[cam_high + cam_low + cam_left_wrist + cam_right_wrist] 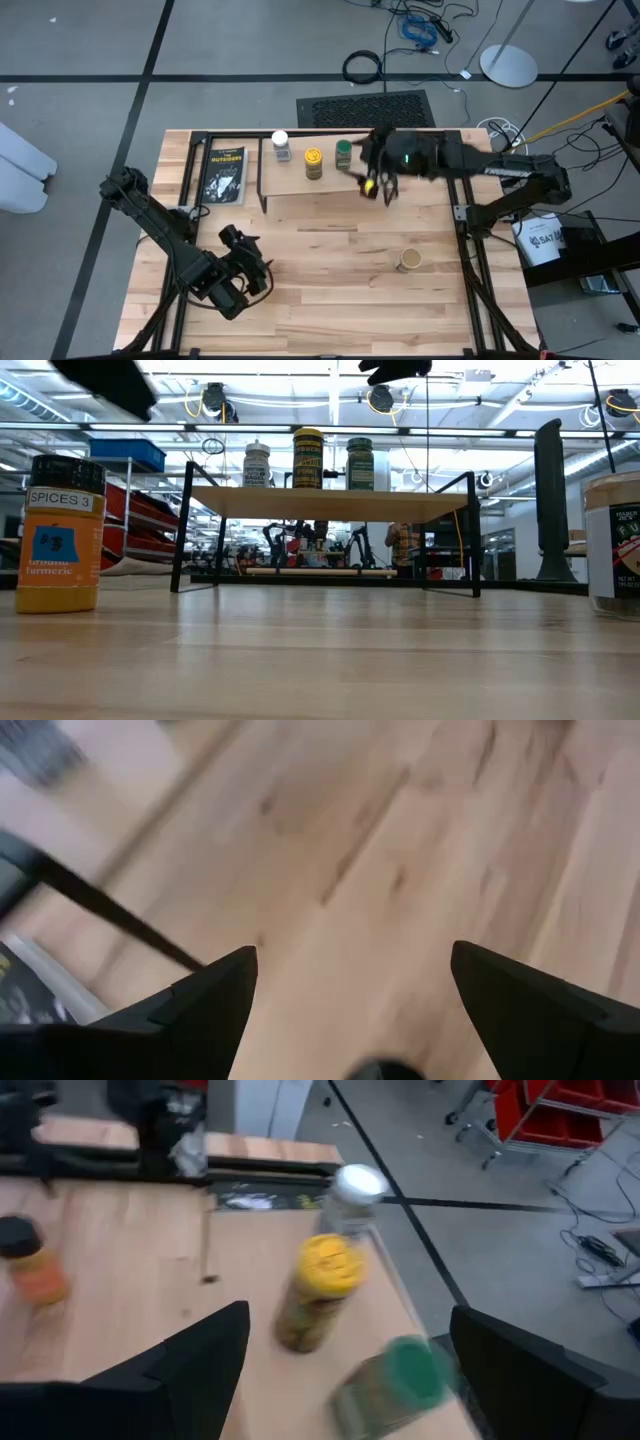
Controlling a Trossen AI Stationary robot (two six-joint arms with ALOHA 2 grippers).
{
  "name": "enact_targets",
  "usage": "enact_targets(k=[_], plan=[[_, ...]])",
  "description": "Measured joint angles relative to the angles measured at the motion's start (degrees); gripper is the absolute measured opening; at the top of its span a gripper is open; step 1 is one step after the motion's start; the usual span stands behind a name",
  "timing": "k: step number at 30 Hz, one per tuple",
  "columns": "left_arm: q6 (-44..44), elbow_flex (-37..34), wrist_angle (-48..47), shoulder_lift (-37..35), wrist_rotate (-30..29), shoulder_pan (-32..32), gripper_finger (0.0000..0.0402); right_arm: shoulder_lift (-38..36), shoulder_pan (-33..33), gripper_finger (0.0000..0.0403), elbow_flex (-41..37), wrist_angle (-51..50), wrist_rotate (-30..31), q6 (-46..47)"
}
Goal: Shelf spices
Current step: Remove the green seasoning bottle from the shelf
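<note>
The shelf (300,185) stands at the table's far side. On its plank stand the white-lidded jar (280,143), the yellow-lidded jar (313,161) and the green-lidded jar (344,152); they also show in the low view (307,458). My right gripper (380,186) is open and empty above the shelf's right end, right of the green-lidded jar (395,1380). The tan-lidded jar (409,260) stands on the table. The orange jar with the dark lid (60,532) stands on the table; my left arm hides it in the high view. My left gripper (245,252) is open and empty above the table.
A flat black book with yellow lettering (223,172) lies on the table left of the shelf. Black frame rods (190,165) run along the table's left and right sides. Bare wood lies between the shelf and the tan-lidded jar.
</note>
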Motion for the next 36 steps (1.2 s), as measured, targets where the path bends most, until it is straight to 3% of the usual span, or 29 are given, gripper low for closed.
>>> enact_targets(k=[9, 13, 17, 25, 30, 36], plan=[[9.49, 2.40, 0.00, -1.97, -15.41, 4.61, 0.0343, 6.13, -18.13, 0.0334, 15.76, -13.30, -23.91, -7.50], [15.48, 2.40, 2.05, -6.37, -16.60, 8.18, 0.0343, 12.84, -22.16, 0.0334, 23.19, -21.54, -31.24, -9.93], [28.07, 2.40, 10.59, -12.44, -16.02, 11.51, 0.0343, 18.88, -22.81, 0.0334, 28.30, -28.39, -32.55, -13.14], [58.20, 2.42, 30.69, -22.82, -3.77, 17.71, 0.0343, 24.79, -22.66, 0.0334, 30.35, -31.07, -32.59, -14.41], [64.78, 2.42, 33.44, -25.67, -1.32, 21.31, 0.0343, 26.42, -22.59, 0.0334, 30.35, -32.31, -32.55, -13.19], [66.49, 2.42, 33.49, -26.10, 4.10, 24.52, 0.0343, 27.13, -21.90, 0.0334, 30.35, -33.71, -32.53, -13.03]])
